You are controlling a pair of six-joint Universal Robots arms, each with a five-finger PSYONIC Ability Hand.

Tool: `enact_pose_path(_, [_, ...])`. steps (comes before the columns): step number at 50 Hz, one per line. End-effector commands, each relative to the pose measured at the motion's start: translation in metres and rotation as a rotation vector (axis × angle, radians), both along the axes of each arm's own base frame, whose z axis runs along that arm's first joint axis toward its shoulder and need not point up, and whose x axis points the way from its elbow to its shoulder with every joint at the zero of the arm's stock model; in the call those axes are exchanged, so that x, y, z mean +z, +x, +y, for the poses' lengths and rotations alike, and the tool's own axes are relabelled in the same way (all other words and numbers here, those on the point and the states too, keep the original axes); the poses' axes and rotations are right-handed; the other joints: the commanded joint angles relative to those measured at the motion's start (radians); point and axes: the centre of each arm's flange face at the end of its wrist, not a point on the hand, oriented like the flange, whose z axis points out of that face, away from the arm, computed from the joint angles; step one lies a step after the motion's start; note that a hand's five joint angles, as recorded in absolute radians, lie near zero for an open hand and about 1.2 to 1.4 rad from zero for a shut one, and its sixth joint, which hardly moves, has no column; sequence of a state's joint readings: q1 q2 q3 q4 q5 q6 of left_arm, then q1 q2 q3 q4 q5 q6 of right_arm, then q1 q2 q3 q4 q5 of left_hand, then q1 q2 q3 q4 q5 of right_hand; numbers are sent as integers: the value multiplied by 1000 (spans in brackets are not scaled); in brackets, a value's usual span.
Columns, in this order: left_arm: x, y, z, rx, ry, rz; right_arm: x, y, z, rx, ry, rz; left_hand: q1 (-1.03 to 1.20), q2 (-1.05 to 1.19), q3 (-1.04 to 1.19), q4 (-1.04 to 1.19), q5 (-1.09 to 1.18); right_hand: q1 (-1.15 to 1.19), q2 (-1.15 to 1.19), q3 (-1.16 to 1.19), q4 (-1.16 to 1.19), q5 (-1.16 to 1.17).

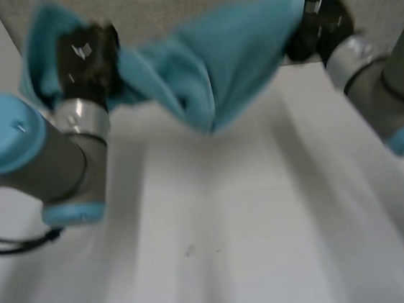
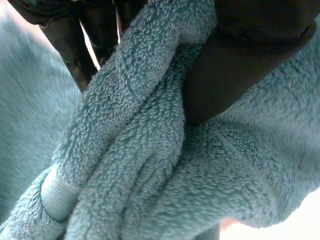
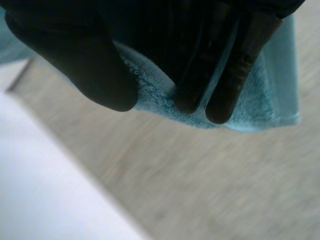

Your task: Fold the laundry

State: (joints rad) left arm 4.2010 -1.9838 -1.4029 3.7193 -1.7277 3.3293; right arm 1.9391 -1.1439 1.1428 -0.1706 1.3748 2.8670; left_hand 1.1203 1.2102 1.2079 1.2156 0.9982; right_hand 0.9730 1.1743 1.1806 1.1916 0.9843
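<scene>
Both robot arms reach to the far end of the white table [image 1: 221,265]. A fluffy blue-green towel [image 1: 201,72] is held up between them, and it sags down in the middle. The left hand [image 1: 87,58] squeezes one bunched-up end, with its thumb pushed into the soft folds. The right hand [image 1: 322,19] pinches the other end tight between its thumb and fingers [image 3: 240,65].
</scene>
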Motion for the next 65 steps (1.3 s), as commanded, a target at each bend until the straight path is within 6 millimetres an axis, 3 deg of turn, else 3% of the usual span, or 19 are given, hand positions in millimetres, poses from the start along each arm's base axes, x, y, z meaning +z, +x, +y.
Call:
enact_pose_path(1, [-85,0,30,-39,256,-146,-103,-5,18,26,330,195,259,169,171,164,206,423,222,216,205,237])
enact_pose_path(2, [-97,4,38,-39,306,-179,-123,-8,21,25,403,247,20,-69,-67,-75,-32,423,222,216,205,237])
enact_pose_path(3, [-97,4,38,-39,307,-180,-124,-8,21,25,404,248,18,-72,-70,-77,-34,423,222,216,205,237])
enact_pose_path(4, [-104,9,45,-39,353,-206,-136,-11,26,29,461,297,-395,-485,-482,-490,-447,218,17,10,-1,32])
enact_pose_path(5, [-104,9,45,-39,353,-207,-136,-11,26,29,462,298,-399,-489,-486,-494,-451,216,15,8,-3,30])
enact_pose_path(6, [-109,12,53,-42,398,-236,-146,-14,31,29,516,346,-823,-913,-911,-918,-876,-409,-610,-617,-628,-595])
enact_pose_path(7, [-111,16,59,-42,435,-261,-151,-18,35,33,565,377,-946,-1036,-1033,-1041,-998,-798,-1000,-1006,-1017,-984])
enact_pose_path(13, [-92,22,75,-59,485,-288,-154,-28,33,18,609,380,-946,-1036,-1033,-1041,-998,-798,-1000,-1006,-1017,-984])
enact_pose_path(16, [-78,24,81,-65,479,-284,-147,-34,29,-3,594,369,-946,-1036,-1033,-1041,-998,-798,-1000,-1006,-1017,-984])
enact_pose_path(18, [-59,22,82,-74,429,-260,-129,-39,29,-17,555,350,-942,-1032,-1030,-1037,-995,-798,-1000,-1006,-1017,-984])
enact_pose_path(26, [-16,6,71,-183,301,-209,-101,-42,45,2,503,323,-837,-927,-924,-932,-889,-798,-1000,-1006,-1017,-984])
enact_pose_path(30, [-6,-4,65,-254,270,-208,-91,-44,53,17,481,312,-720,-810,-807,-815,-772,-798,-1000,-1006,-1017,-984])
enact_pose_path(31, [-11,-9,60,-283,290,-223,-88,-45,57,25,476,310,-603,-693,-690,-698,-655,-798,-1000,-1006,-1017,-984])
enact_pose_path(37, [-37,-12,25,-258,390,-332,-82,-58,65,7,473,311,-575,-665,-663,-670,-628,-798,-1000,-1006,-1017,-984])
enact_pose_path(45, [-69,-5,6,-204,419,-513,-86,-69,71,15,502,303,-546,-636,-633,-641,-598,-798,-1000,-1006,-1017,-984])
enact_pose_path(53, [-74,12,-6,-130,446,-535,-97,-88,69,-7,545,302,-546,-636,-633,-641,-598,-798,-1000,-1006,-1017,-984])
enact_pose_path(65, [-88,34,-30,-64,447,-630,-106,-92,70,-4,561,298,-581,-671,-668,-676,-633,-798,-1000,-1006,-1017,-984])
